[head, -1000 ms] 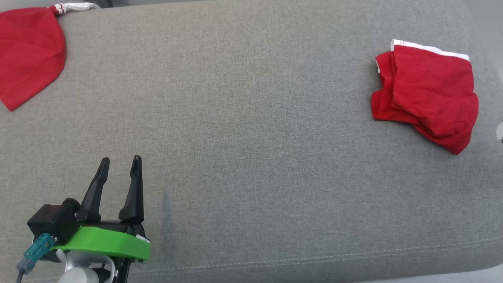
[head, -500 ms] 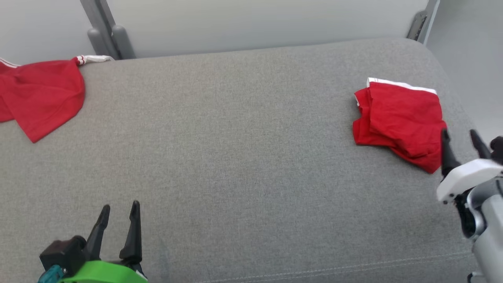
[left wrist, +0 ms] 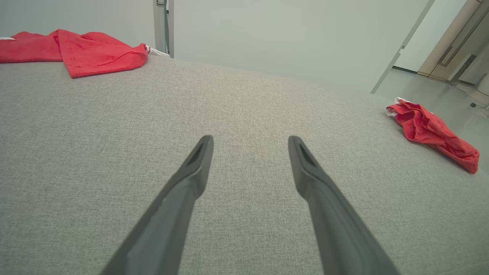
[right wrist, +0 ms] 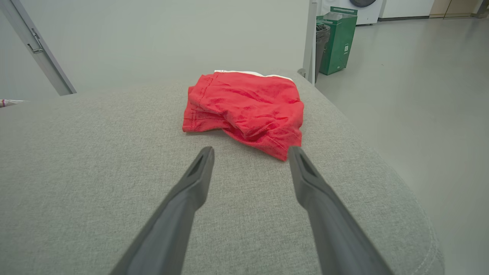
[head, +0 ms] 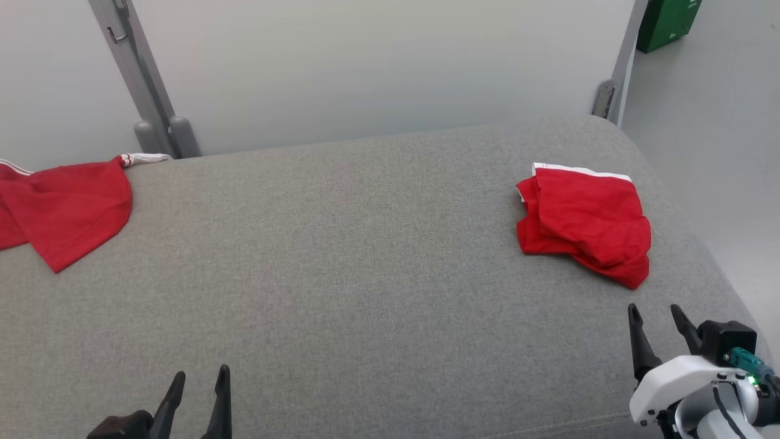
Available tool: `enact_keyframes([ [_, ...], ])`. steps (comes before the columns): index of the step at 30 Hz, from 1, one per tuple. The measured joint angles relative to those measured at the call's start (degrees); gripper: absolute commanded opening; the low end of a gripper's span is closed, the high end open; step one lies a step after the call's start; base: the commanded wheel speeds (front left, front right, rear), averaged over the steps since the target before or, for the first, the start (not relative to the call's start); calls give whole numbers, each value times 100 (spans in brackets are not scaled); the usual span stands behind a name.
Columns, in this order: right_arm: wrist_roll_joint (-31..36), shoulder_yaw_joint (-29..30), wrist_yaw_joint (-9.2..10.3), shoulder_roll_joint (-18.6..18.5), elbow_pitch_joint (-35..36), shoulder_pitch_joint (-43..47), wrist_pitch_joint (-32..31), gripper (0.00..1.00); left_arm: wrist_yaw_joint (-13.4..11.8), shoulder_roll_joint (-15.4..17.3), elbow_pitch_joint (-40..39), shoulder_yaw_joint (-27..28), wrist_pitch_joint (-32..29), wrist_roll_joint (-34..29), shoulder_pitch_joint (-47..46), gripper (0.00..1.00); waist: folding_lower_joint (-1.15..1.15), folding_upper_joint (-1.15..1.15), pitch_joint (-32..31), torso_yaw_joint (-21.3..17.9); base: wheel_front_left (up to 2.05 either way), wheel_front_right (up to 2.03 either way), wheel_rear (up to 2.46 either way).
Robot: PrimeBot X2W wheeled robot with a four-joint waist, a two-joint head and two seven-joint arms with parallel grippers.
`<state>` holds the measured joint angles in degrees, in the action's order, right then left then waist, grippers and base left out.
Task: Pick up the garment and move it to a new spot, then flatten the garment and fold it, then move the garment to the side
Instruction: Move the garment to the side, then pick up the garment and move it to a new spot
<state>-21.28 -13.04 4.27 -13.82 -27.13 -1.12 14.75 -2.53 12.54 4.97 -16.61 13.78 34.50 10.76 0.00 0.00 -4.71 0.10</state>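
A folded red garment (head: 585, 222) with a white waistband lies at the right end of the grey cushioned surface (head: 365, 274); it also appears as the red garment (right wrist: 246, 109) in the right wrist view and as the small red garment (left wrist: 431, 130) far right in the left wrist view. My right gripper (head: 657, 317) hovers open just in front of it, nothing between its fingers. My left gripper (head: 201, 381) stands open at the near left edge, empty, far from that garment.
A second red garment (head: 64, 204) lies at the far left end, seen as a red cloth (left wrist: 84, 51) in the left wrist view. A pale wall panel with grey posts (head: 131, 73) stands behind. Bare floor and a green bin (right wrist: 338, 38) lie to the right.
The head camera has tilted up, so the wall behind now shows. The right gripper has come into view at the lower right and then drawn back from the folded garment. Both grippers stayed open.
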Motion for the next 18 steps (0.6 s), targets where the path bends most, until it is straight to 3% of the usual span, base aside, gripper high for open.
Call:
enact_keyframes([
  [7,87,57,138,114,453,502,1,100,0,-48,21,2,16,-44,105,100,0,0,-115,92,0,0,0],
  [18,255,162,189,159,1027,872,1,100,5,-48,-31,64,41,-96,94,100,0,0,-123,545,0,0,0],
])
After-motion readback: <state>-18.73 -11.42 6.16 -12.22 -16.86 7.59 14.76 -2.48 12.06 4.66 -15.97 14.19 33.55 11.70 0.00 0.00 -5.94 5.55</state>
